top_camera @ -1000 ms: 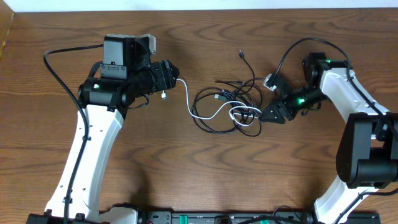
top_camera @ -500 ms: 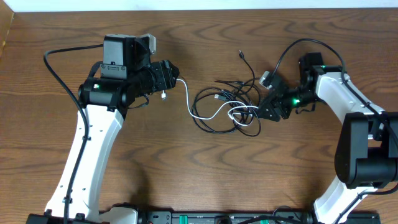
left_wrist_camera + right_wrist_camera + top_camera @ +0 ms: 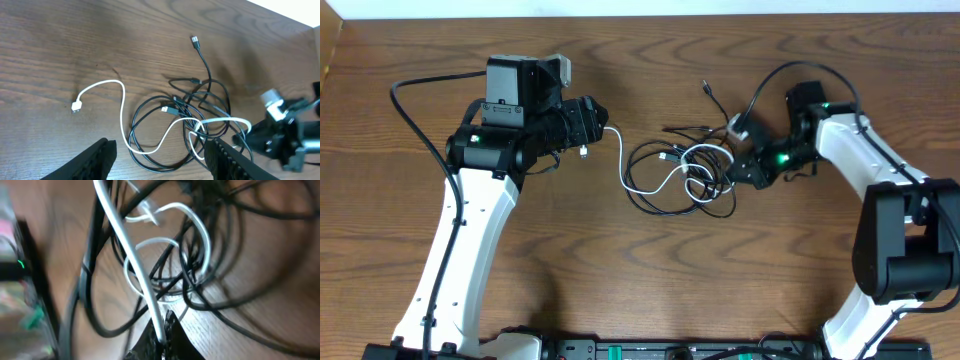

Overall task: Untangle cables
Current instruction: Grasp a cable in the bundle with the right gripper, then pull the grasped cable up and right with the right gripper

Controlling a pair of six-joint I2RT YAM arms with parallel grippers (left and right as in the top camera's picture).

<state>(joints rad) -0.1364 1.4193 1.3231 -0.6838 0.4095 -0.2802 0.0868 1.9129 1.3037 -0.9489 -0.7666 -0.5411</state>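
Since the right gripper (image 3: 161, 342) is pinched shut on the white cable (image 3: 624, 165), I judge it should draw slowly toward the right edge — a snatch would tighten the loops; the left gripper (image 3: 603, 122) gapes wide, holding nothing; thin white strands and the black cable (image 3: 204, 60) lie knotted mid-table, slightly toward the far edge.

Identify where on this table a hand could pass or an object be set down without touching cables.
Free: the bare wood on the near side of the table, between the left arm and right arm; also the far strip behind the tangle. Crowded: the middle, where the black cable and white cable loop between left claw and right claw.
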